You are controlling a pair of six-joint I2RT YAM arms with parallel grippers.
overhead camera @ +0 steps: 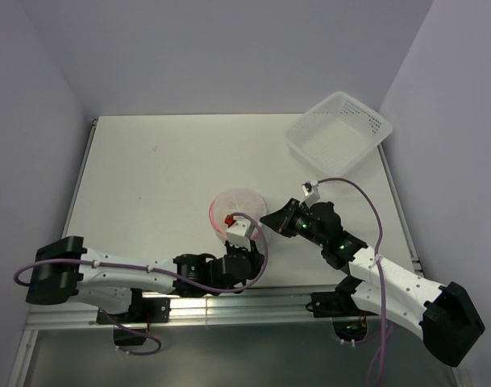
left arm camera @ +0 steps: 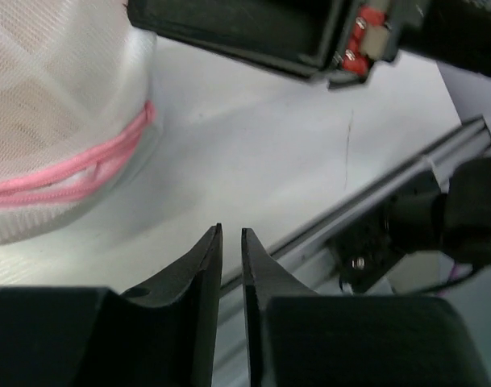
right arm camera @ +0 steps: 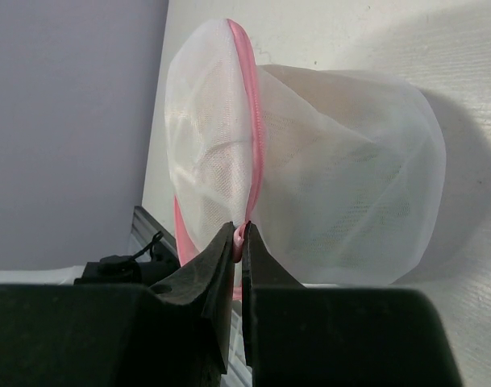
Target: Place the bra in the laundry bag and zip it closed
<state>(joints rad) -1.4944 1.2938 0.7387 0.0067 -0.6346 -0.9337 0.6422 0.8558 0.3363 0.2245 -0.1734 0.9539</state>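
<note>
White surface (overhead camera: 164, 169) carries the laundry bag (overhead camera: 239, 205) near the middle of its near edge, with a perforated basket (overhead camera: 338, 133) at the far right corner. At the bag's right side, the right gripper (right arm camera: 242, 230) is pinched closed on its pink zipper rim. Just beside the bag on its near side, the left gripper (left arm camera: 231, 231) shows only a thin gap and holds nothing.

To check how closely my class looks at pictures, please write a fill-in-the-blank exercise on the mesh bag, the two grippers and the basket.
1. The right gripper pinches the ___ zipper rim of the laundry bag.
2. The left gripper, beside the bag, holds ___.
3. The white basket stands at the table's far ___ corner.
Missing words: pink; nothing; right.
</note>
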